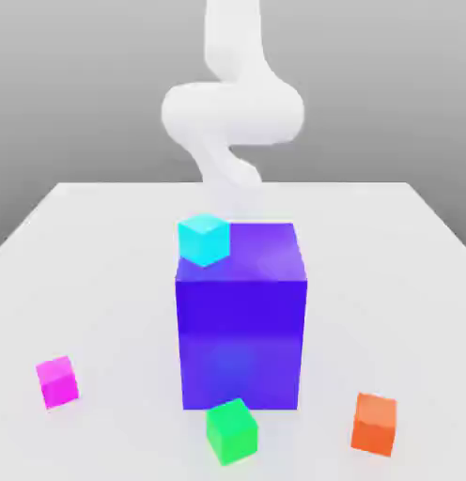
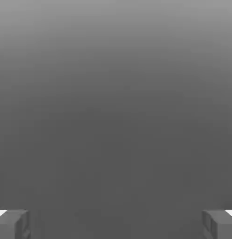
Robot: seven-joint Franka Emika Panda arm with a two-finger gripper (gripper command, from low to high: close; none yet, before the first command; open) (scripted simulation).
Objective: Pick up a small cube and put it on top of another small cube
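Observation:
The small magenta-pink cube (image 1: pixel 57 381) rests on the white table near the front, at the exterior view's left. The small green cube (image 1: pixel 231 431) sits at the front middle, just before the big blue-purple cube, well apart from the magenta one. My white arm (image 1: pixel 232 108) rises behind the big cube, far from both small cubes. In the hand view my gripper (image 2: pixel 116 226) is open, its two grey fingertips (image 2: pixel 12 224) spread wide with nothing between them and plain grey beyond.
A big blue-purple cube (image 1: pixel 242 329) stands mid-table, with a small cyan cube (image 1: pixel 203 239) on its top corner at the exterior view's left. A small orange cube (image 1: pixel 375 423) lies at the front right. The white table (image 1: pixel 105 263) spreads around them.

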